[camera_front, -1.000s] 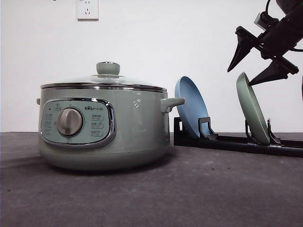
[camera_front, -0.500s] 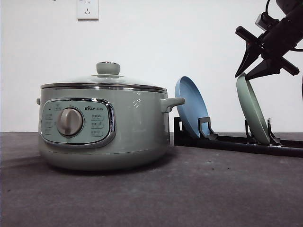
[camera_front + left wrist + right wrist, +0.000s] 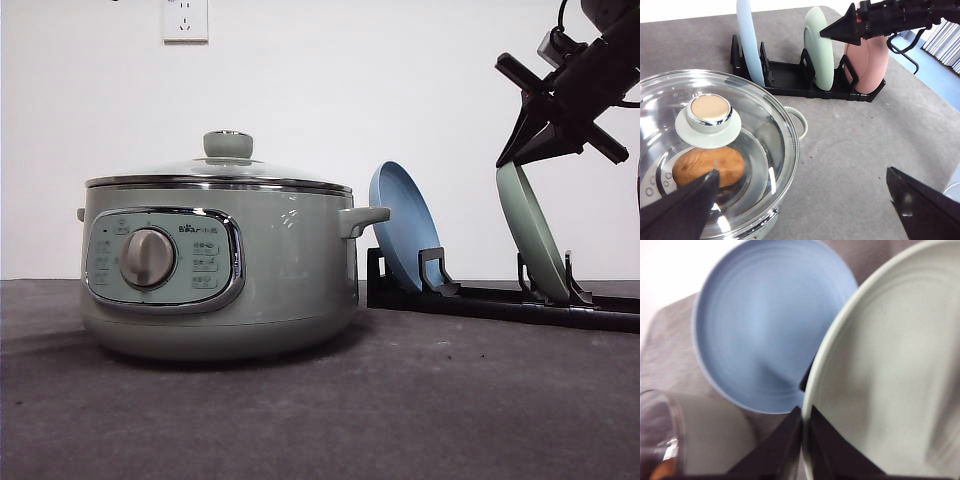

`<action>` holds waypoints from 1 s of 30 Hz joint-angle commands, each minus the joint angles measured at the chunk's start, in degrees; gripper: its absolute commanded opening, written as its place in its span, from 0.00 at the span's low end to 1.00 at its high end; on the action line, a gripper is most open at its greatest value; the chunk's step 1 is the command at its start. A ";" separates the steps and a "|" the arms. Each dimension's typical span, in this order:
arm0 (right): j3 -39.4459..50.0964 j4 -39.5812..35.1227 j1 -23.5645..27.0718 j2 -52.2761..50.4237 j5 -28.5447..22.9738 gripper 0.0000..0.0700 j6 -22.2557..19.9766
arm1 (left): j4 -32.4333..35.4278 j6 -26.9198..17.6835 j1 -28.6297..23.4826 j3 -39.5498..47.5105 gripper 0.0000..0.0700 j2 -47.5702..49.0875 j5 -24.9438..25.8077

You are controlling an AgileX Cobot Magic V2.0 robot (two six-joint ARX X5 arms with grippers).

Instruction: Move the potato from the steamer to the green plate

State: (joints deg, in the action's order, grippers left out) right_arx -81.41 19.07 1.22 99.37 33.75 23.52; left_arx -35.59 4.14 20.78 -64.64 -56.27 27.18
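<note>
Overhead, a white wall with a socket backs the dark grey bench. Since a second ago, the right hand has narrowed from wide open to pinch the green plate's rim in the rack. "Bear" marks the steamer; the potato lies inside. The left hand gapes, empty.

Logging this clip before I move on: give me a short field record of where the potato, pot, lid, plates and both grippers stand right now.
potato: inside the pot, under the lid
pot: on the table, left of the rack
lid: on the pot
green plate: upright in the rack, right of the blue plate
pink plate: in the rack, right of the green plate
right gripper: shut on the green plate's top rim
left gripper: open, above the pot
stage: potato not yet moved
</note>
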 commanded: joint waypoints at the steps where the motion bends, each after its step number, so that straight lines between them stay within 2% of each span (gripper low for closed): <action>1: -1.81 -0.42 0.12 -0.94 1.52 0.01 1.53 | 0.41 -0.28 0.25 -1.40 1.00 -0.31 0.28; 12: -1.88 3.19 -0.38 -16.14 7.11 0.01 1.13 | 0.39 -0.28 0.24 -1.40 1.00 -0.11 0.28; 17: -1.88 11.68 -1.02 -24.70 7.82 0.01 -4.92 | -0.90 -0.62 0.24 -1.40 1.00 -0.11 0.28; 24: -1.84 28.76 -6.87 -35.33 -1.67 0.01 -19.44 | -1.08 -0.72 0.24 -1.40 1.00 -0.11 0.28; 30: -1.75 40.32 -15.34 -41.41 -11.01 0.01 -24.09 | -1.21 -0.70 0.24 -1.40 1.00 -0.11 0.28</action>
State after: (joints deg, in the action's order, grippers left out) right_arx -82.04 59.19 -13.31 57.97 24.23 2.68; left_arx -37.29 3.95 20.78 -64.64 -56.18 27.19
